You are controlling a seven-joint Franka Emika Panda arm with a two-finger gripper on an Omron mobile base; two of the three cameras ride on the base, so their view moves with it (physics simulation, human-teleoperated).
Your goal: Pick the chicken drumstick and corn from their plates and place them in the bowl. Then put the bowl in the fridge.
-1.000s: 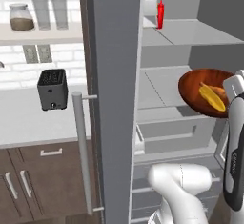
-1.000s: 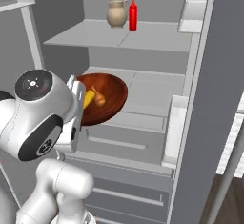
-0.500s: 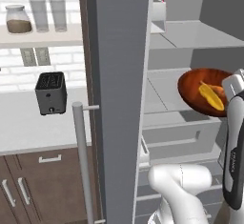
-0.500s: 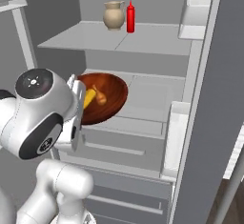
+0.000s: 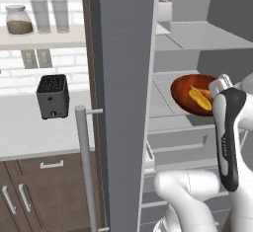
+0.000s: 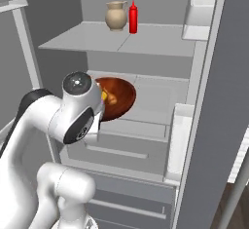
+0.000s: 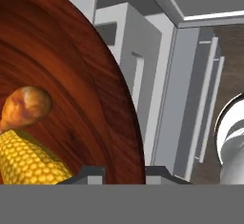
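Note:
The reddish-brown bowl [image 5: 188,94] hangs tilted over the middle shelf of the open fridge [image 5: 123,78]. My gripper [image 7: 125,174] is shut on the bowl's rim [image 7: 128,137], one finger on each side. The yellow corn [image 7: 28,163] and the golden-brown chicken drumstick [image 7: 26,105] lie together low in the bowl [image 6: 119,99]; the corn [image 5: 200,99] also shows from the left. My white arm covers the bowl's near edge in both base views. The plates are out of view.
A tan jug [image 6: 115,16] and a red bottle [image 6: 133,17] stand on the fridge's upper shelf. White door bins [image 6: 179,140] line the open door at right. The steel bar handle [image 5: 85,167] and a black toaster [image 5: 52,96] are at left. Drawers sit below the shelf.
The bowl has moved further in over the middle shelf, still held by its rim. The base views have shifted slightly, so the camera moved a little.

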